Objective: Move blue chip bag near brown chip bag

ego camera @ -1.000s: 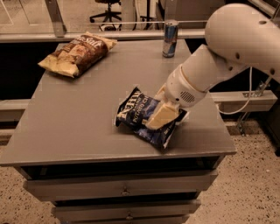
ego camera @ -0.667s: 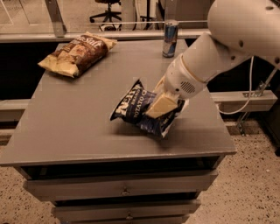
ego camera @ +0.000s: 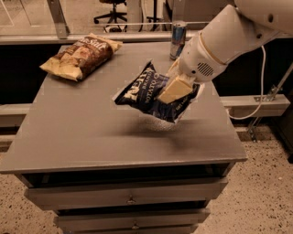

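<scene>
The blue chip bag [ego camera: 149, 91], dark navy with white lettering, hangs tilted in the air above the middle of the grey table [ego camera: 91, 137], casting a shadow below. My gripper [ego camera: 173, 90] is shut on the bag's right half, with one pale finger lying across it and the white arm coming in from the upper right. The brown chip bag [ego camera: 82, 55], dark brown with pale yellow ends, lies flat at the table's far left corner, well apart from the blue bag.
A slim blue and silver can [ego camera: 177, 39] stands at the table's far edge, just behind my arm. The table has drawers [ego camera: 130, 196] at its front. A cable [ego camera: 261, 91] hangs to the right. Chair legs [ego camera: 112, 13] show on the floor behind.
My gripper has lifted the blue chip bag off the table and carried it up and slightly away from the front edge. The brown bag and can have not moved.
</scene>
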{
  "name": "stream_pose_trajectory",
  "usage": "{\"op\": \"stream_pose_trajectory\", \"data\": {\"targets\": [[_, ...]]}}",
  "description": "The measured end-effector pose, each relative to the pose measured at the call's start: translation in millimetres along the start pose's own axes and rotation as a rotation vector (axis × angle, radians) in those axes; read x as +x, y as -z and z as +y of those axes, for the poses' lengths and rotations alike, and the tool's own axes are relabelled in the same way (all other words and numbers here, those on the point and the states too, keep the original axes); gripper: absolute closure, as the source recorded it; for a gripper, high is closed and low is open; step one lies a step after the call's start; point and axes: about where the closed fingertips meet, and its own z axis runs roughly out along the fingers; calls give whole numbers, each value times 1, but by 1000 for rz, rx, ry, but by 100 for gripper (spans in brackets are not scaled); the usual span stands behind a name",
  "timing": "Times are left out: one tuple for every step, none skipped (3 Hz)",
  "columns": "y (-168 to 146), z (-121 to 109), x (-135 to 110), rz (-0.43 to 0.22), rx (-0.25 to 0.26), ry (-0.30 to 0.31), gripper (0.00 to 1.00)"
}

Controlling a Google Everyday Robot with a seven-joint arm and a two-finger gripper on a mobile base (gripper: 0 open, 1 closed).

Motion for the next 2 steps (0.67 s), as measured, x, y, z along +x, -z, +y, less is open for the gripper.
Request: {"op": "stream_pose_trajectory", "data": {"targets": [[-16,-15,-20,-46,21,7,100],[-48,-46,-55,-111,35,7,100]]}}
